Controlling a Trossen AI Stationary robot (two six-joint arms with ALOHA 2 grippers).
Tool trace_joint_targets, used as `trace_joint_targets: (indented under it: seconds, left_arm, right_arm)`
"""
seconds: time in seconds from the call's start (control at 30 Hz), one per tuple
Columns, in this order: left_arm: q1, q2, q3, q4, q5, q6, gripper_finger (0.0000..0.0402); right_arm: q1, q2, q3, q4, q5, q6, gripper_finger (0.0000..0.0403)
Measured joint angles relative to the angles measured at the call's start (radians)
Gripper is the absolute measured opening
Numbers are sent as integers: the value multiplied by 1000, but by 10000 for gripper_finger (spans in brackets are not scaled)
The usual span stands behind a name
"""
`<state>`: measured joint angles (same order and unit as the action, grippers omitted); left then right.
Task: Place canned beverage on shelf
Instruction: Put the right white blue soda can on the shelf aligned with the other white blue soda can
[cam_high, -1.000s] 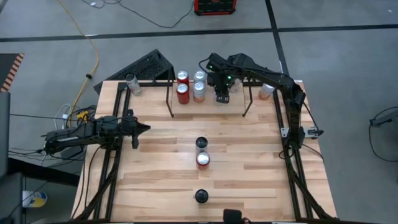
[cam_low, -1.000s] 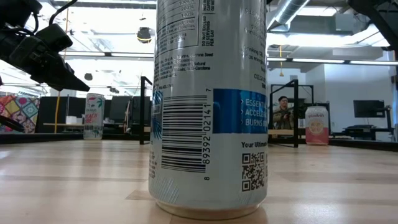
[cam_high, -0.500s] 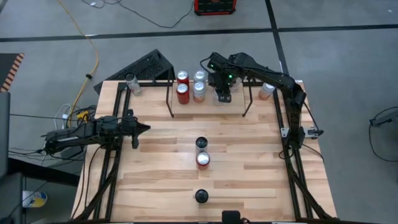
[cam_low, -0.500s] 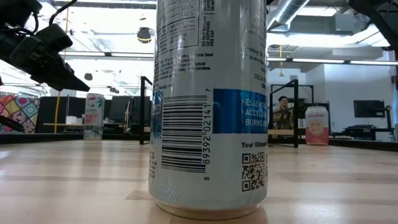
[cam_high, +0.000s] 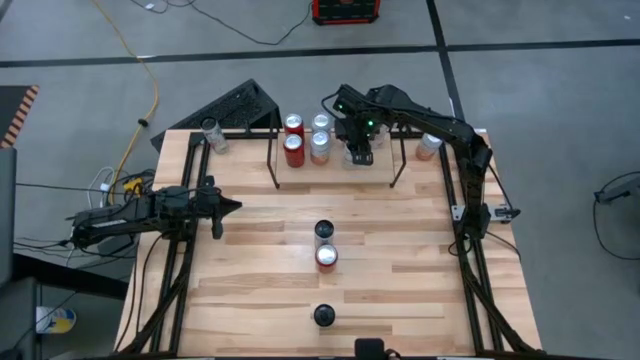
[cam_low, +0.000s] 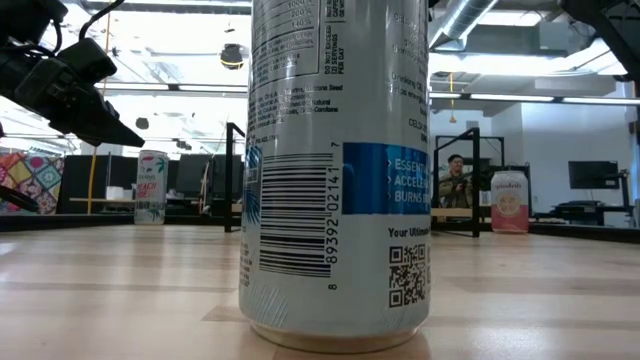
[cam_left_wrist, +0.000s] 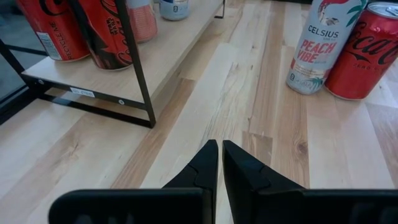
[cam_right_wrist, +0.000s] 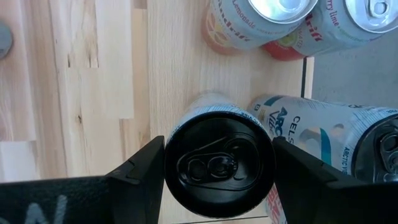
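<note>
Can clamped over the shelf

Lettering showed on several cans. Ahead of the left gripper (cam_left_wrist: 220, 163), whose fingers (cam_left_wrist: 202, 168) were pressed together well above the desk (cam_left_wrist: 261, 112), stood a pale can reading "CELSIUS PEACH VIBE" (cam_left_wrist: 319, 46), touching a red Coca-Cola can (cam_left_wrist: 365, 51). The right gripper (cam_right_wrist: 219, 163) sat over the shelf (cam_high: 332, 150), its fingers (cam_right_wrist: 140, 165) clamped on either side of a black-topped can (cam_right_wrist: 219, 163) standing upright on the shelf board. Just past those fingers lay a white can marked "CELSIUS ARCTIC" (cam_right_wrist: 323, 134), and farther ahead two pale and pink cans (cam_right_wrist: 261, 22) stood close together. In the low view a white and blue can (cam_low: 335, 170) carried a barcode, a QR code and the partial words "ESSENT", "ACCELER", "BURNS". Two red cans (cam_left_wrist: 81, 28) stood on the shelf's near end, behind its black rod. The held can sat near the shelf's right edge. Bare wood lay open between the left gripper and the shelf.
</note>
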<state>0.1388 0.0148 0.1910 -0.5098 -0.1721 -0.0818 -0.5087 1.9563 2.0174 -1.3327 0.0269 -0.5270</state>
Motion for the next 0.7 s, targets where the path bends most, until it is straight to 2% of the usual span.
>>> trace_joint_targets:
  seconds: [0.23,0.37,0.57,0.7]
  left_arm:
    - [0,0,0,0,0,0,11]
    - [0,0,0,0,0,0,11]
    - [0,0,0,0,0,0,11]
    - [0,0,0,0,0,0,11]
  right_arm:
    - [0,-1,0,7,6,43,235]
    - [2,-1,0,6,47,55,235]
    - [26,0,-2,10,133,0,235]
    - [45,0,-2,35,135,-26,235]
